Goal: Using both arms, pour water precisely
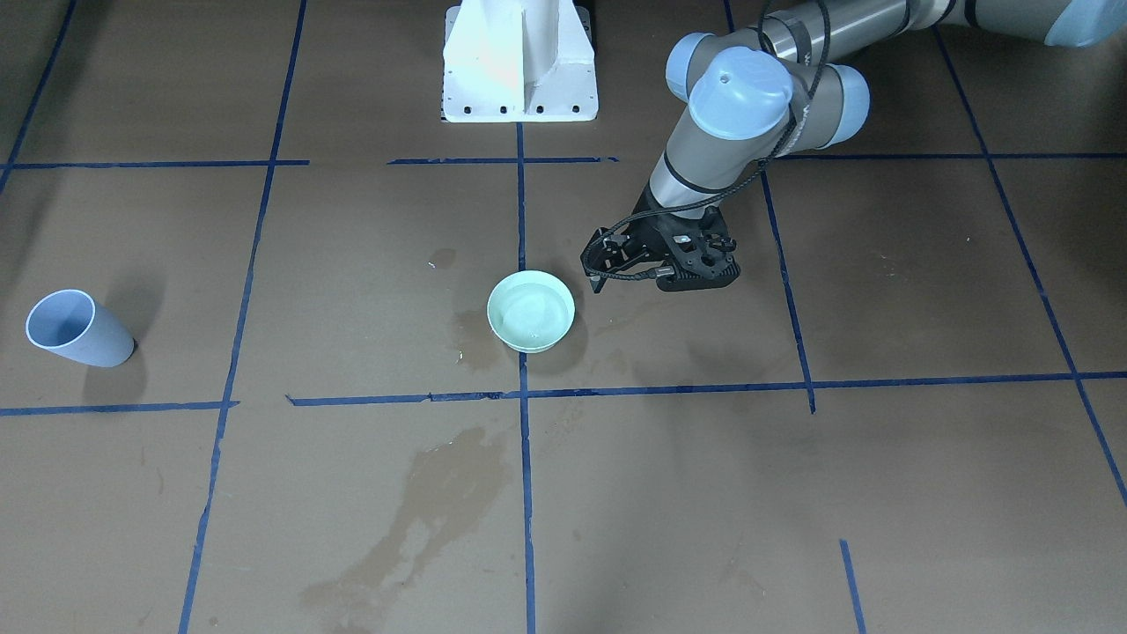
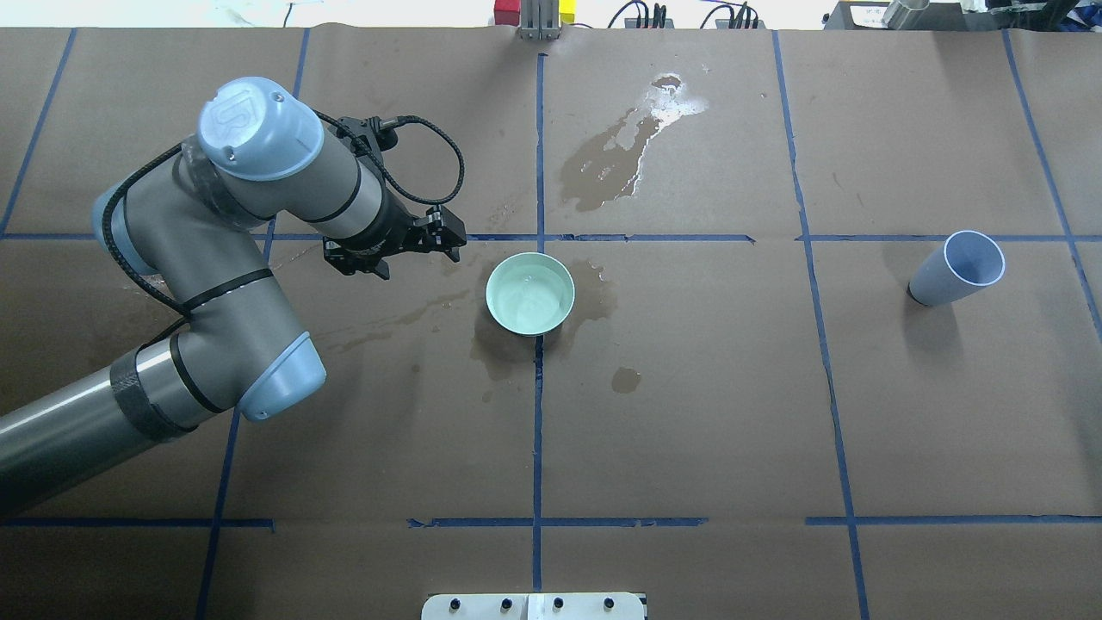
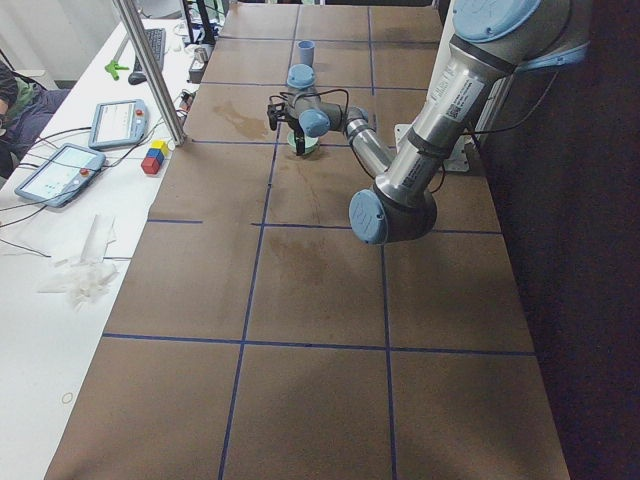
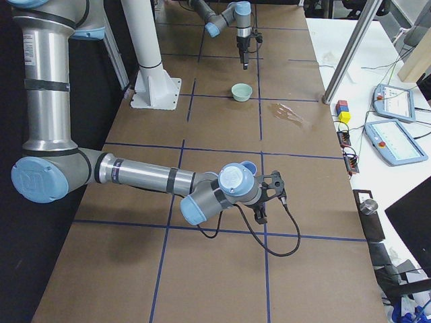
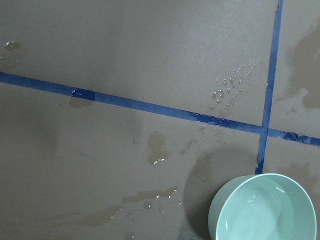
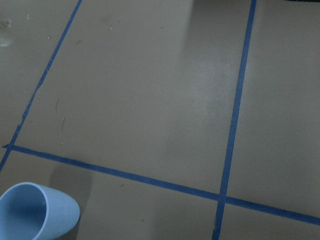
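A mint-green bowl (image 1: 531,310) stands mid-table and holds clear water (image 2: 527,297), seen as a faint sheen. The bowl also shows in the left wrist view (image 5: 265,210). My left gripper (image 2: 448,232) hovers just beside the bowl, on my left of it, jaws apart and empty; it also shows in the front-facing view (image 1: 599,262). A pale blue cup (image 2: 956,269) stands far to my right, tilted in perspective, its inside not readable. My right gripper (image 4: 261,214) shows only in the exterior right view, raised near the cup (image 6: 35,210); its jaws are open.
Wet patches darken the brown paper around the bowl (image 2: 508,349) and a larger spill (image 2: 620,159) lies beyond it. Blue tape lines grid the table. The white pedestal (image 1: 519,66) stands at the robot's edge. Tablets and coloured blocks (image 3: 153,157) lie on the side bench.
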Available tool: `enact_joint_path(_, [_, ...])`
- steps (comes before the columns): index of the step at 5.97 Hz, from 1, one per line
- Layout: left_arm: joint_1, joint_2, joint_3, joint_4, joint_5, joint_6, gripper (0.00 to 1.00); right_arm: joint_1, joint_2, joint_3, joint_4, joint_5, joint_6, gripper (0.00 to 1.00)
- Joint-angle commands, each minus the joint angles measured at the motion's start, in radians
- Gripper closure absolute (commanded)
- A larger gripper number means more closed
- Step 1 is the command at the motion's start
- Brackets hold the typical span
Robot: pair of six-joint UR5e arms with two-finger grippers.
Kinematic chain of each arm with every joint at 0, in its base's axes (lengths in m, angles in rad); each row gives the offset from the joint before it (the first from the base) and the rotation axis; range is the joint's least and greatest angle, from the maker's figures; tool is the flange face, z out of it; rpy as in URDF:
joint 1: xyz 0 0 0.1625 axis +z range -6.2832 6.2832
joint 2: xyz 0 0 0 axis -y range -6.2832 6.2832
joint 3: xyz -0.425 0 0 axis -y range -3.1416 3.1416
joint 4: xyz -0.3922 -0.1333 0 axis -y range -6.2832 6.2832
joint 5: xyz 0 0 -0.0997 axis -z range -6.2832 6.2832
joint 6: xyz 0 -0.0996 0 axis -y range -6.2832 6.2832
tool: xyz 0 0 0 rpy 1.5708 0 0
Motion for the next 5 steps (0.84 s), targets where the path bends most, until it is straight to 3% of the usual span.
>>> enact_joint_path(1, [0.021, -0.009, 0.010, 0.000, 0.024, -0.013, 0.00, 0.005, 0.002, 0.080, -0.368, -0.055, -0.297, 0.00])
enact_joint_path(2, [0.025, -0.009, 0.016, -0.002, 0.024, -0.022, 0.00, -0.001, 0.002, 0.091, -0.483, -0.085, -0.341, 0.00])
enact_joint_path(3, [0.033, -0.014, 0.029, -0.002, 0.027, -0.037, 0.00, 0.007, -0.055, 0.128, -0.477, -0.154, -0.339, 0.00])
enact_joint_path(5, [0.096, -0.056, 0.082, -0.011, 0.114, -0.109, 0.00, 0.007, -0.081, 0.148, -0.475, -0.141, -0.326, 0.00])
